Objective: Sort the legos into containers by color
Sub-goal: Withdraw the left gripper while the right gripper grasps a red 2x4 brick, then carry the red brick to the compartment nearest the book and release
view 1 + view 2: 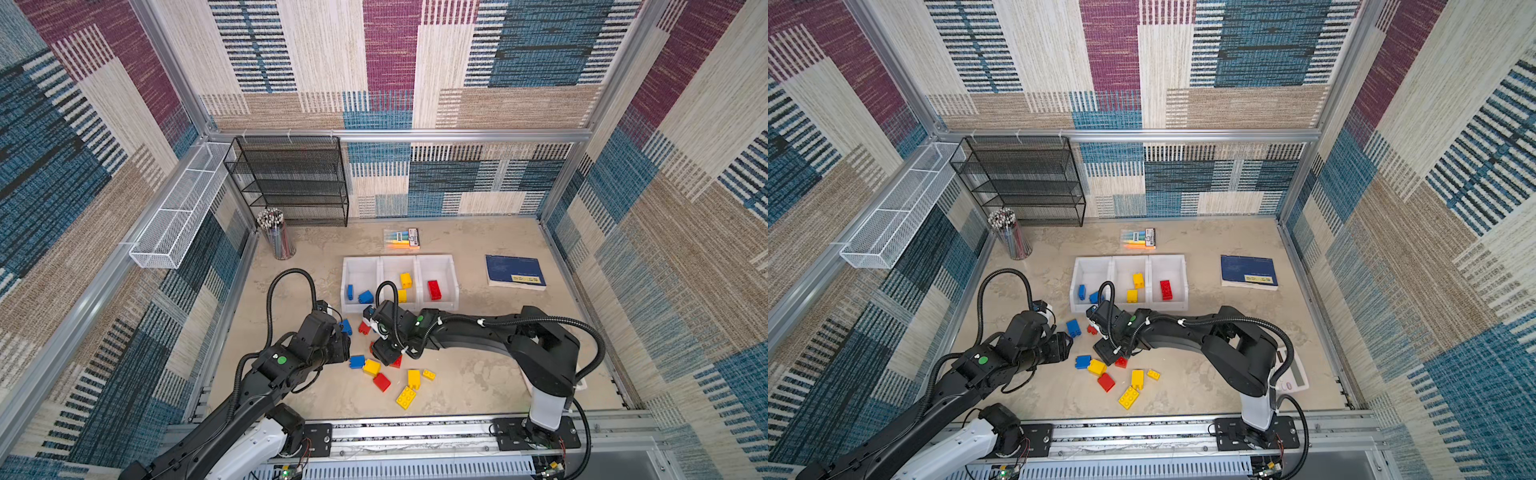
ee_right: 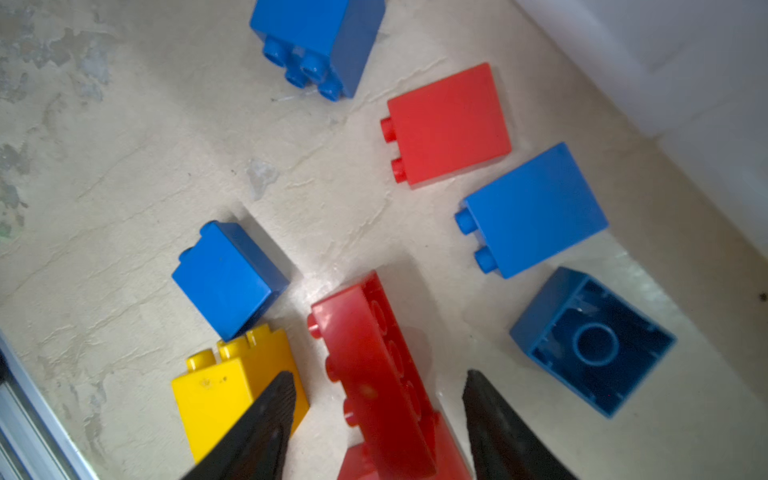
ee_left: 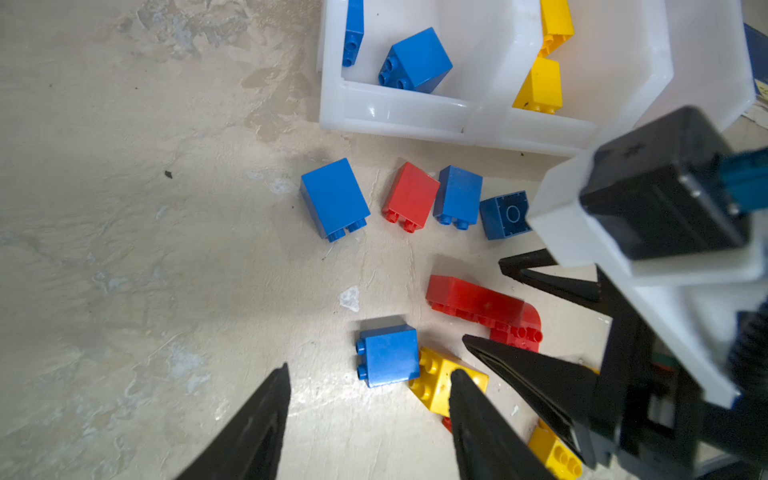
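The loose legos are scattered on the tabletop between the containers and the near edge, about the middle. The containers are set in a row toward the far edge. Two blue bricks are seen in the left bin, two yellow ones in the middle bin and one red brick in the right bin.

A long red brick is straddled by the right gripper. Its fingers are spread open, with a gap left on each side of the brick. A yellow brick lies just beside one finger and an upturned blue brick near the other.

The left gripper is poised close by, its fingers also open, over a small blue brick that touches that yellow brick. Contact between fingers and bricks cannot be told. A row of blue and red bricks lies just before the containers' front lip, and the cluster is crossed by the right arm from the near right corner.

A highlighter pack is placed just behind the containers and a blue book toward the right edge. A pen cup and a black mesh shelf rack are found in the far left corner, beside a white wire mesh tray fixed to the left wall. Bare tabletop is left along the left edge, between containers and book, and toward the near edge past the outermost yellow bricks.
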Controlling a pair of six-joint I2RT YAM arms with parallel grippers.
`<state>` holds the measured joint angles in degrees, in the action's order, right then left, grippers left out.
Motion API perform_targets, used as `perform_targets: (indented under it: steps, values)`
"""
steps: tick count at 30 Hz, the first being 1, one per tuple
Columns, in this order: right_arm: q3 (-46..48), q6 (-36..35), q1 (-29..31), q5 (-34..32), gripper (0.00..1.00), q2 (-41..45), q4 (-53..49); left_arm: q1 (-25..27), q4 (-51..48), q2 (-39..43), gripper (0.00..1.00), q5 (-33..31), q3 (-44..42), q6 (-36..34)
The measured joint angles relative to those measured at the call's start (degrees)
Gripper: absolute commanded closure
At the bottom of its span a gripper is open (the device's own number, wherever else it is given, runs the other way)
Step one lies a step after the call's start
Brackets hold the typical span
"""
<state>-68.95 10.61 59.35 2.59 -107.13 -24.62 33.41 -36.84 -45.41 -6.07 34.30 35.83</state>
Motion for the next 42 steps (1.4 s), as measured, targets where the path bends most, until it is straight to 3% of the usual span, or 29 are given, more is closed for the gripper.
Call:
perform_targets:
  steps: [11, 28, 35, 42]
  values:
    - [-0.1, 0.9, -0.1, -1.7, 0.67, -1.5, 1.0, 0.0, 0.1, -1.4, 0.36, 0.0, -0.3, 1.7]
    - [1.3, 4.4, -0.1, -3.5, 0.77, 0.2, 3.9, 0.0, 0.8, -2.1, 0.37, 0.3, -2.1, 2.9]
    - [1.1, 5.0, -0.8, -5.8, 0.77, 4.8, 4.0, 0.0, 1.5, -2.2, 0.37, 0.2, -2.1, 3.0]
    - [-0.2, 5.3, -11.3, -11.2, 0.74, 13.8, 3.6, 0.0, 2.2, -3.5, 0.37, 0.3, -1.9, 3.0]
